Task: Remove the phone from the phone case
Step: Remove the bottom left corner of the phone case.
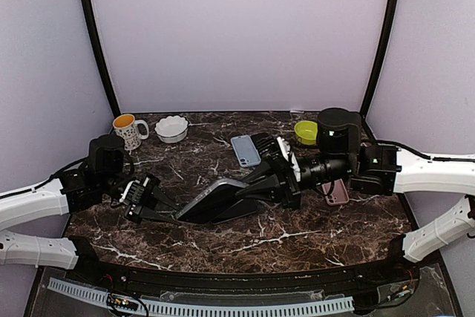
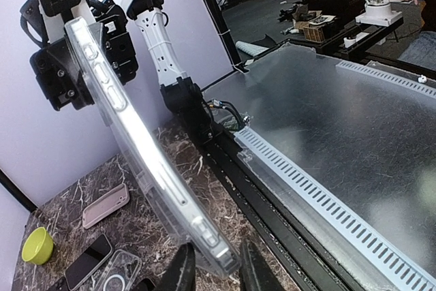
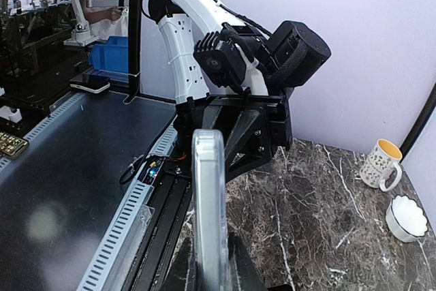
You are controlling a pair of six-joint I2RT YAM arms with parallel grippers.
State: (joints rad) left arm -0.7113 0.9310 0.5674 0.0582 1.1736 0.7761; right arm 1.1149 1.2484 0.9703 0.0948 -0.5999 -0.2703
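Over the middle of the table [image 1: 312, 235], the clear phone case [image 1: 211, 191] hangs in the air between two claws. I think the dark phone [image 1: 223, 207] is inside it. The left claw [image 1: 152, 202] is almost closed around the case's end at 9 o'clock. The right claw [image 1: 276, 180] is squeezed tight on the end at 2 o'clock. To do this well, one claw should grab only the soft rim and bend it back. The other should hold steady, so the phone slides out and does not drop.
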